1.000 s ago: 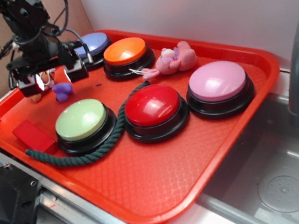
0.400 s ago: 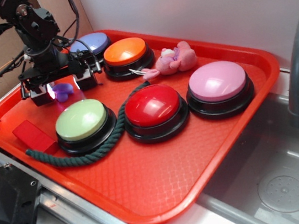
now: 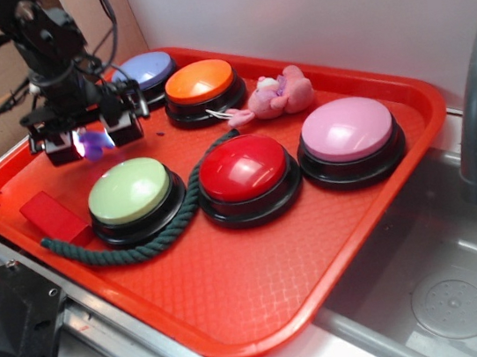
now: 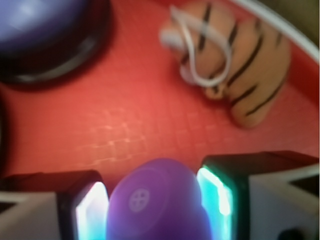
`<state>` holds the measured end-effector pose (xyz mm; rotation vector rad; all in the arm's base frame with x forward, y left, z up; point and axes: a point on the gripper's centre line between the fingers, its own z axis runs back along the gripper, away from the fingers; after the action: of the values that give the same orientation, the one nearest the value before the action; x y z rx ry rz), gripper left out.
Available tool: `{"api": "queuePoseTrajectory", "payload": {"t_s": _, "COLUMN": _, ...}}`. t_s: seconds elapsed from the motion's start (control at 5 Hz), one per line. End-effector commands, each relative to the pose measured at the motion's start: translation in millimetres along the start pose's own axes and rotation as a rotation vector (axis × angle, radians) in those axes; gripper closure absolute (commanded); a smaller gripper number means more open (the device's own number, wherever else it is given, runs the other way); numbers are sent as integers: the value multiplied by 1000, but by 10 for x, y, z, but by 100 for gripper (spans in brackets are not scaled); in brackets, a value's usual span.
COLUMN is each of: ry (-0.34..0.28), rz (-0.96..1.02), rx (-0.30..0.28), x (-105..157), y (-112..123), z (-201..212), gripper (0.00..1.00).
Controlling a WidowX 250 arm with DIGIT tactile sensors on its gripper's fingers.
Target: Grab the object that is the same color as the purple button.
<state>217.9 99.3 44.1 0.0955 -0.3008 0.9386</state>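
Observation:
The object, a tiny purple lumpy toy (image 3: pixel 92 145) (image 4: pixel 150 205), sits between my gripper's (image 3: pixel 92 139) (image 4: pixel 156 192) two lit pads (image 4: pixel 216 197) at the tray's far left. Both pads press against its sides, so the gripper is shut on it. In the wrist view the toy fills the gap between the jaws, low over the red tray floor (image 4: pixel 130 125). The purple button (image 3: pixel 146 70) (image 4: pixel 40 25), blue-violet on a black base, stands just behind and to the right of the gripper.
An orange striped tiger toy (image 4: pixel 240 65) lies ahead of the gripper near the tray rim. On the red tray (image 3: pixel 236 285) are orange (image 3: pixel 199 82), green (image 3: pixel 129 191), red (image 3: pixel 242 167) and pink-lilac (image 3: pixel 347 129) buttons, a pink plush (image 3: pixel 280 94), a green rope (image 3: pixel 141 245) and a red block (image 3: pixel 53 218). A sink (image 3: pixel 450 291) lies to the right.
The gripper came down over the purple toy and moved slightly right. Its fingers have since drawn in against the toy's sides.

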Motion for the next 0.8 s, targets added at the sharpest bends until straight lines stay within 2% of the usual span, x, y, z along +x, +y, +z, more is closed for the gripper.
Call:
{"api": "queuePoseTrajectory", "payload": {"t_s": 0.0, "ry": 55, "rz": -345, "rx": -122, "x": 75, "y": -270, "z": 860, "gripper": 100}}
{"api": "queuePoseTrajectory", "payload": {"t_s": 0.2, "ry": 134, "rz": -504, "rx": -157, "x": -27, "y": -374, "z": 1129, "gripper": 100}}
{"api": "queuePoseTrajectory", "payload": {"t_s": 0.4, "ry": 164, "rz": -642, "rx": -159, "x": -137, "y": -436, "z": 1259, "gripper": 100}}
{"api": "queuePoseTrajectory", "payload": {"t_s": 0.6, "ry": 223, "rz": -720, "rx": -152, "x": -215, "y": -479, "z": 1262, "gripper": 100}}
